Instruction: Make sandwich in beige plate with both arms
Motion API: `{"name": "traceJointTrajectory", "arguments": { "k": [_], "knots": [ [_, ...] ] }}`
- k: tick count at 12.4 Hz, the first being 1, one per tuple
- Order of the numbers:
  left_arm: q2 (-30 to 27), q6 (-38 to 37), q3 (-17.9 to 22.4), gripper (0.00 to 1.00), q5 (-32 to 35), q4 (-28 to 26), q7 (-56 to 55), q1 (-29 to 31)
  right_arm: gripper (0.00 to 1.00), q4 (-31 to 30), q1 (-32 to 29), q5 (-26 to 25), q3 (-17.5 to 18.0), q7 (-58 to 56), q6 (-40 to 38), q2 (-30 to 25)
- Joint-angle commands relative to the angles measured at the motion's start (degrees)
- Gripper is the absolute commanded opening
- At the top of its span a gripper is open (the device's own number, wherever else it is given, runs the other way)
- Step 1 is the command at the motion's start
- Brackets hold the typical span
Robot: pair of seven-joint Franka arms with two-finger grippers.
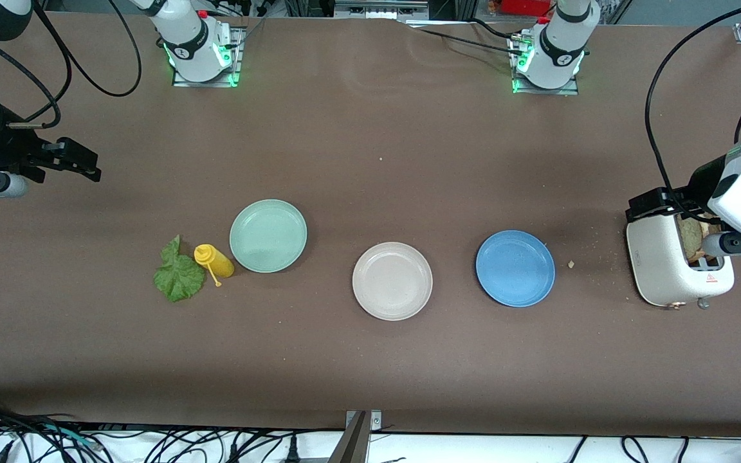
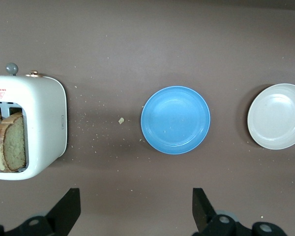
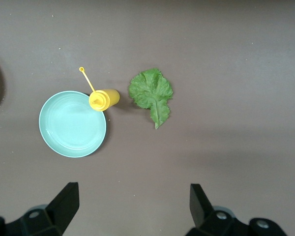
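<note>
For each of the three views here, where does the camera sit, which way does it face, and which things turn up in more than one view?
Front view: high across the table, facing both arm bases; shows three plates, toaster, lettuce leaf, both arms.
Left wrist view: looks down past the open left hand at toaster, bread slices, blue plate.
Right wrist view: looks down past the open right hand at green plate, yellow bottle, lettuce.
Shared: the beige plate appears in front and left wrist views.

Beige plate (image 1: 392, 281), green lettuce (image 1: 179, 274)

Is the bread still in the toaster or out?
In. Two bread slices stand in the slots of the white toaster; the beige plate is bare.
</note>
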Motion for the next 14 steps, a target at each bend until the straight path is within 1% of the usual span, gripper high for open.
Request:
{"name": "traceJointTrajectory", "arguments": {
  "k": [1, 14],
  "knots": [
    [0.05, -0.22, 0.12, 1.00, -1.33, -0.66, 0.70, 0.22, 1.00, 0.03, 0.00, 0.96, -0.09, 0.31, -0.35, -0.57],
    [1.28, 0.22, 0.38, 1.00, -1.16, -0.57, 0.97, 1.10, 1.00, 0.03, 0.00, 1.05, -0.09, 0.22, -0.35, -0.57]
  ]
}}
